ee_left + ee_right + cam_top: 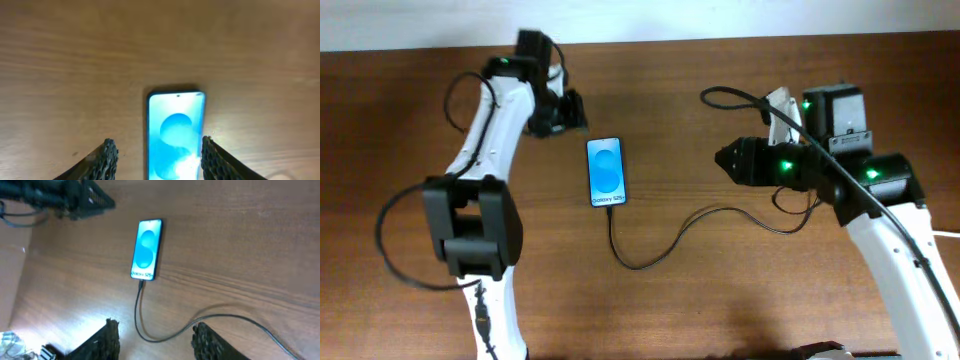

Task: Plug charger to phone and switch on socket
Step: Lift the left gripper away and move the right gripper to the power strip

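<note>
Overhead view: the phone (606,172) lies flat near the middle of the bench (720,310), screen up and lit blue, its white strip at the end nearer the arm bases. The charger (137,305) runs from that end, loops toward the near edge, then curves away to the right and passes under the right arm. This view places the left claw (157,144) just beyond the far-left corner of the phone and apart from it. The right claw (155,326) sits well to the phone's right and points toward it. How far either claw is open cannot be read from above.

Left wrist view: this adds the opening. The two ribbed fingers (107,157) stand wide apart and grip nothing. The top end of the phone shows between them on the wood below. Whether the fingers reach bench level cannot be told.

Right wrist view: only here is the joint plain. The cable's tip is seated in the port at the phone's strip end. The right claw is also spread wide and empty, held clear above the bench, with the cable's loop lying on the wood below and between its fingers. The left claw appears at the upper left of this view, near the phone's far end.
</note>
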You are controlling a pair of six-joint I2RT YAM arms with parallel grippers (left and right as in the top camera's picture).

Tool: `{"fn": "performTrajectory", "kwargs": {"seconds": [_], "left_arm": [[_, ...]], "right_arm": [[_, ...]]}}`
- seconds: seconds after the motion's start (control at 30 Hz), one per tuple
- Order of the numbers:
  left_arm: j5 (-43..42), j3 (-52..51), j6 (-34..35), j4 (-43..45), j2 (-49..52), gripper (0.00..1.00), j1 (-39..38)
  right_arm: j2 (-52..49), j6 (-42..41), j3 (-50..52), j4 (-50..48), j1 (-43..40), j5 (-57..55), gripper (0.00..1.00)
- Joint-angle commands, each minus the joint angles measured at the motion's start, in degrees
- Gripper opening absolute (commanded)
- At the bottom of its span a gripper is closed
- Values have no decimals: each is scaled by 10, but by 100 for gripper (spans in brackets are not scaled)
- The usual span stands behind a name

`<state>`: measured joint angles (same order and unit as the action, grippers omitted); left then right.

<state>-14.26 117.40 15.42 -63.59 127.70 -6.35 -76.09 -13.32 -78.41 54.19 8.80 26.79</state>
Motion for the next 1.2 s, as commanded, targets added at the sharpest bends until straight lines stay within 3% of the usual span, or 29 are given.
{"fn": "performTrajectory", "kwargs": {"seconds": [0.0, 0.13, 0.2, 0.23, 0.3, 0.37, 0.7, 0.9, 1.0, 1.17], "left_arm": [[6, 71, -3, -25, -80, 58, 13], [6, 83, -3, -35, -158, 70, 26], [6, 83, -3, -50, -192, 82, 31], [6, 83, -3, -55, -201, 99, 32], [6, 83, -3, -60, -210, 99, 31], [6, 83, -3, -63, -209, 99, 31], [6, 83, -3, -70, -209, 99, 31], [6, 83, -3, -70, -209, 99, 31], [6, 83, -3, -70, -209, 99, 31], [6, 83, -3, -70, -209, 99, 31]], "right_arm": [[4, 36, -47, 31, -3, -27, 50], [5, 53, -106, 82, -3, -59, 55], [5, 55, -136, 105, -2, -90, 61], [5, 56, -145, 110, -2, -101, 65], [5, 56, -165, 110, -3, -130, 86], [5, 56, -172, 105, -3, -158, 95], [57, 56, -205, 104, -2, -208, 98], [92, 51, -205, 158, -12, -265, 98], [86, 43, -205, 170, -109, -256, 98], [18, 62, -205, 165, -294, -133, 98]]}}
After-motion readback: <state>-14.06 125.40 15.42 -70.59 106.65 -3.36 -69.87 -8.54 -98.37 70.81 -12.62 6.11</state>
